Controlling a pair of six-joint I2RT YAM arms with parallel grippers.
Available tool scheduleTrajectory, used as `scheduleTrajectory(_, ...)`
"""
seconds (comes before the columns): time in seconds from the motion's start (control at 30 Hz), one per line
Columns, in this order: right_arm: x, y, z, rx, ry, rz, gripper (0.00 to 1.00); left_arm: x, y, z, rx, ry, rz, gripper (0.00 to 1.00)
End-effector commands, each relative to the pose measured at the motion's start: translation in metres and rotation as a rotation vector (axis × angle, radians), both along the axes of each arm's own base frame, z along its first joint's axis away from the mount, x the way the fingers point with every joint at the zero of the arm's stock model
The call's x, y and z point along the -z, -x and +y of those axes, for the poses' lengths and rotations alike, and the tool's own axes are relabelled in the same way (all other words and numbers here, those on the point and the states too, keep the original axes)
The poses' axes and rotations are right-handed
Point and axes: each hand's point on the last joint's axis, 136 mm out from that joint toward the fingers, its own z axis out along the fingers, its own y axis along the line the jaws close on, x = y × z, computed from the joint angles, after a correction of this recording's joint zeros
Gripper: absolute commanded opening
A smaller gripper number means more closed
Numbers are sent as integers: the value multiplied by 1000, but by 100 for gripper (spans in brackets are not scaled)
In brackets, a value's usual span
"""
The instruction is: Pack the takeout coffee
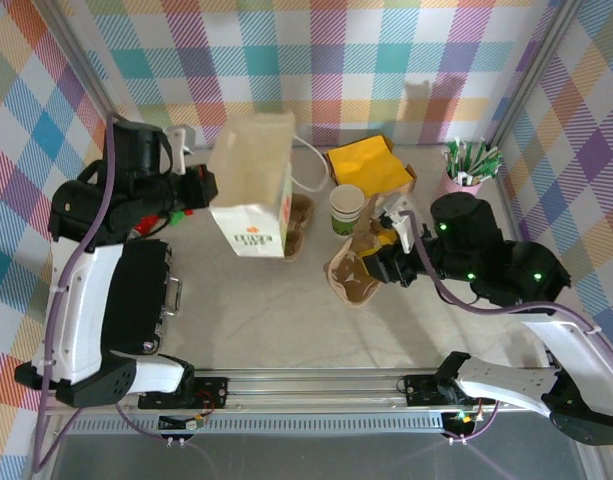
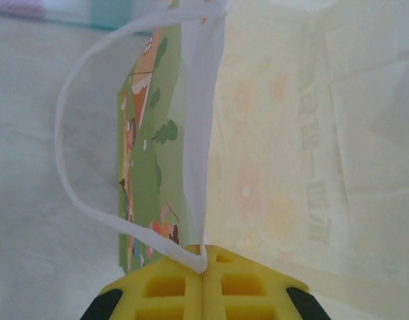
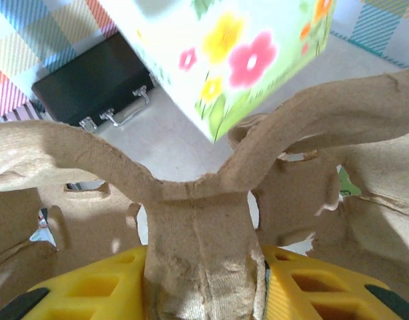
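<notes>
A lidless cream paper cup with a green band (image 1: pixel 347 208) stands on the table right of the bag; I cannot tell whether it is the takeout coffee or a stack. The white paper bag (image 1: pixel 254 195) hangs in the air with its mouth open. My left gripper (image 1: pixel 206 187) is shut on the bag's white handle (image 2: pixel 191 133), pinched at the fingertips (image 2: pixel 203 263). My right gripper (image 1: pixel 378 265) is shut on the centre post of a brown pulp cup carrier (image 1: pixel 351 278), which it holds tilted. The post (image 3: pixel 204 253) fills the gap between the yellow fingers (image 3: pixel 311 287).
More brown pulp carriers (image 1: pixel 302 225) lie to the bag's right. A yellow stack in a box (image 1: pixel 367 165) sits behind the cup. A pink cup of green-white sticks (image 1: pixel 466 168) stands at the back right. A black case (image 1: pixel 136 295) lies at the left.
</notes>
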Motion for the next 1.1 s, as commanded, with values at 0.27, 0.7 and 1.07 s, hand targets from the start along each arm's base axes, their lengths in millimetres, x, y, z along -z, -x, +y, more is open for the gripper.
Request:
scheduleTrajectory(0.27, -60, 36, -39, 20, -72, -21, 43, 58, 62, -99, 381, 86, 158, 0)
scheduleTrajectory(0.7, -43, 42, 12, -157, -20, 240, 44, 124, 57, -144, 587, -15, 176, 0)
scheduleTrajectory(1.07, -7, 18, 54, -252, -129, 486, 43, 149, 56, -153, 680, -50, 167, 0)
